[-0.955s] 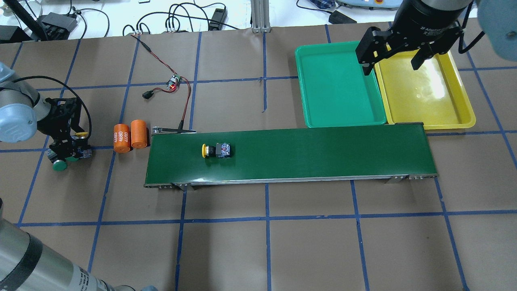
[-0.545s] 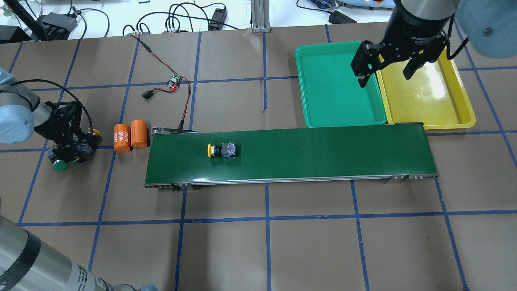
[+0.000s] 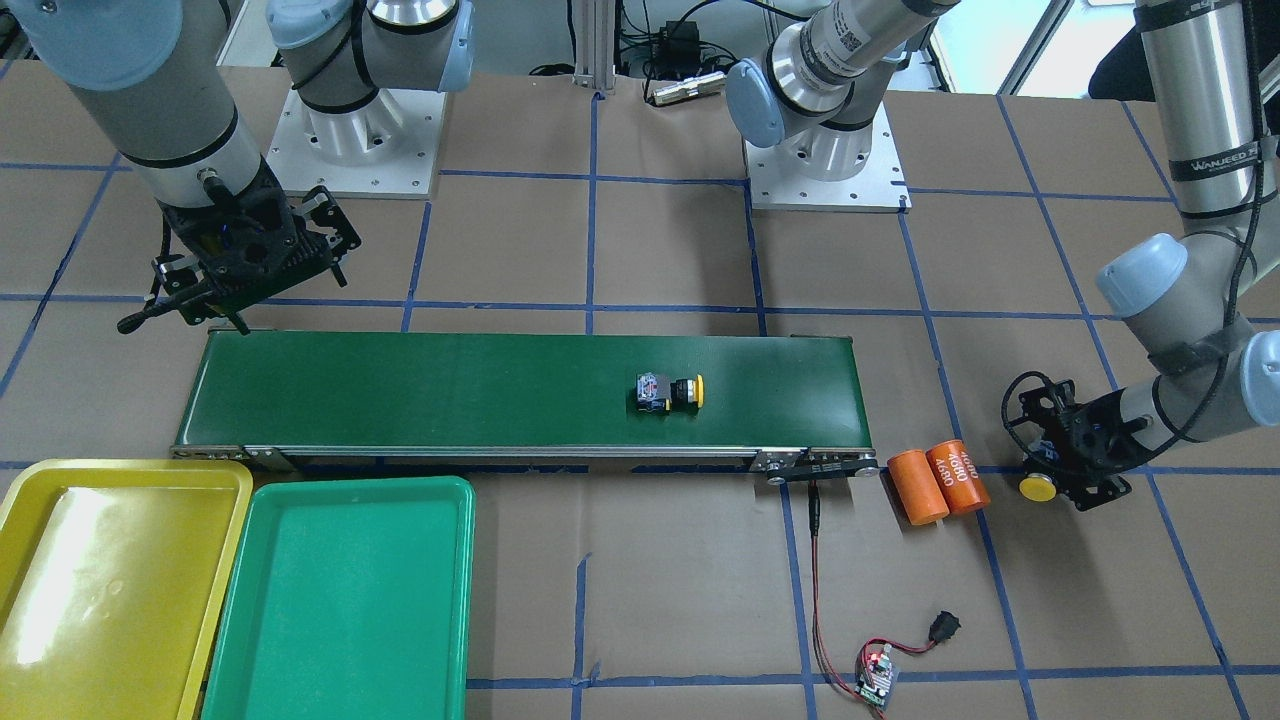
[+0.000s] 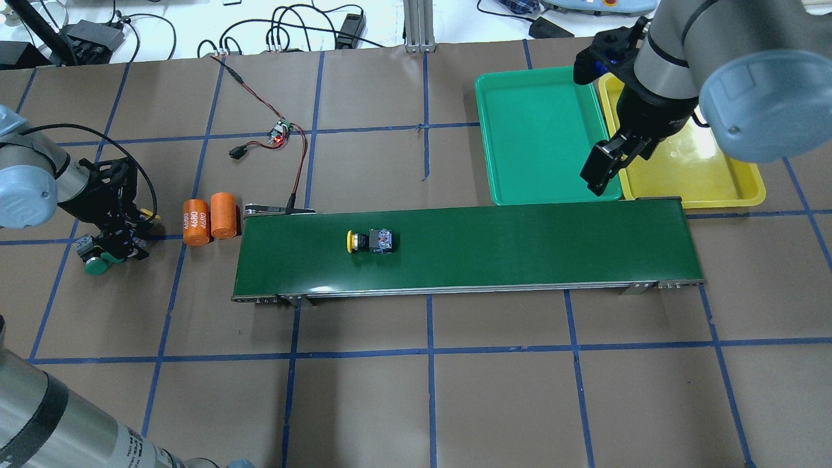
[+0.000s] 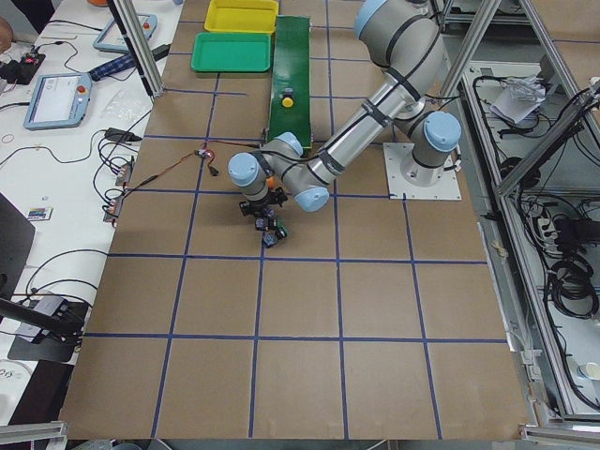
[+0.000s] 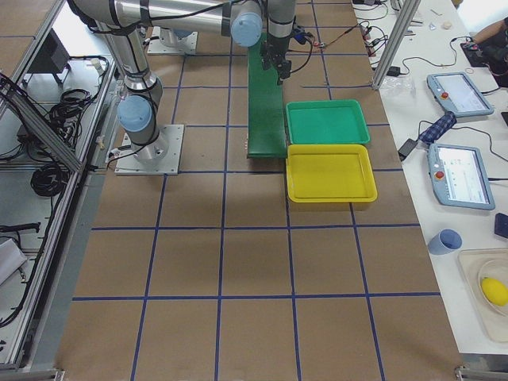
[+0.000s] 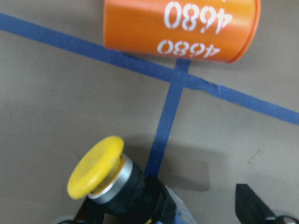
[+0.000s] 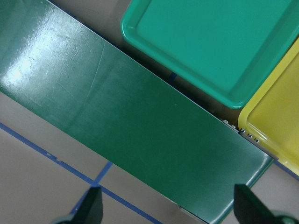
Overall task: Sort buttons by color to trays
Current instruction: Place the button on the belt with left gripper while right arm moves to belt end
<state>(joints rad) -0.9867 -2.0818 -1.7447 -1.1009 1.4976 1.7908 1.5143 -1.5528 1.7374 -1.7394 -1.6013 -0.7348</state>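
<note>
A yellow-capped button (image 4: 372, 240) lies on its side on the dark-green conveyor belt (image 4: 520, 244), left of its middle. My left gripper (image 4: 120, 242) is open and low over the table left of the belt. A second yellow-capped button (image 7: 105, 179) lies between its fingers, close to one finger. A green-capped button (image 4: 97, 265) lies just beside that gripper. My right gripper (image 8: 168, 210) is open and empty. It hangs over the belt's right end by the green tray (image 4: 543, 136) and the yellow tray (image 4: 715, 175). Both trays are empty.
Two orange cylinders marked 4680 (image 4: 208, 221) lie between my left gripper and the belt's left end. A small circuit board with a red light (image 4: 281, 133) and its wires lie behind the belt. Blue tape lines cross the brown table.
The yellow-capped button has ridden to the right on the belt. My right arm has turned and come from over the trays toward the belt's right end. My left gripper has shifted slightly.
</note>
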